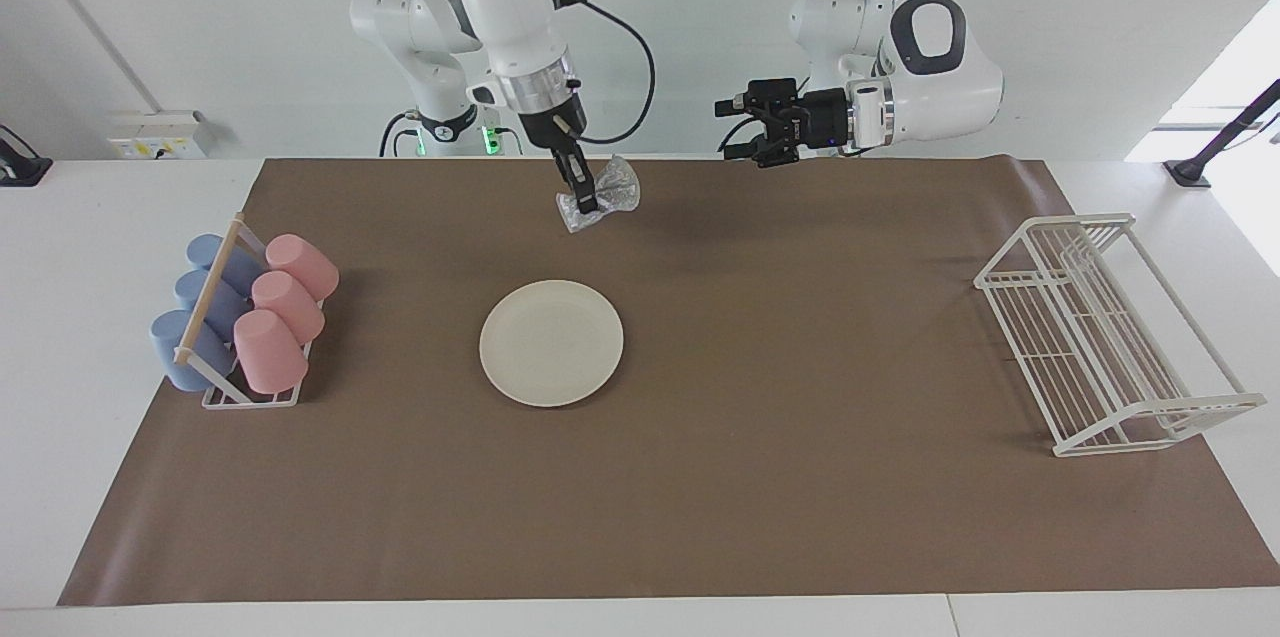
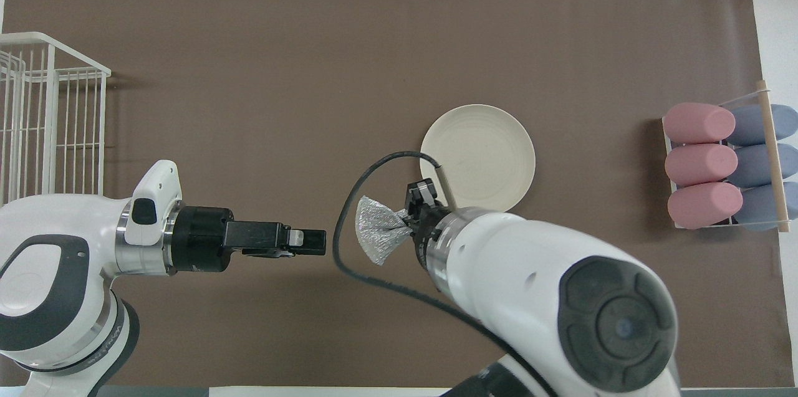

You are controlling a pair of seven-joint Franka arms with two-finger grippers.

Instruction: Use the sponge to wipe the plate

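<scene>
The cream-white plate (image 1: pixel 551 342) lies flat on the brown mat, near the middle of the table; it also shows in the overhead view (image 2: pixel 479 156). My right gripper (image 1: pixel 586 197) is shut on the silvery glittery sponge (image 1: pixel 601 194), pinching its middle so it flares out on both sides. It holds the sponge up in the air over the mat, between the robots and the plate. In the overhead view the right gripper (image 2: pixel 408 220) and the sponge (image 2: pixel 377 229) show beside the plate's rim. My left gripper (image 1: pixel 742 128) waits, held level above the mat's edge by the robots; it also shows in the overhead view (image 2: pixel 319 242).
A white rack (image 1: pixel 250 395) of pink cups (image 1: pixel 284 308) and blue cups (image 1: pixel 203 308) stands toward the right arm's end. An empty white wire dish rack (image 1: pixel 1110 334) stands toward the left arm's end. A brown mat (image 1: pixel 760 517) covers the table.
</scene>
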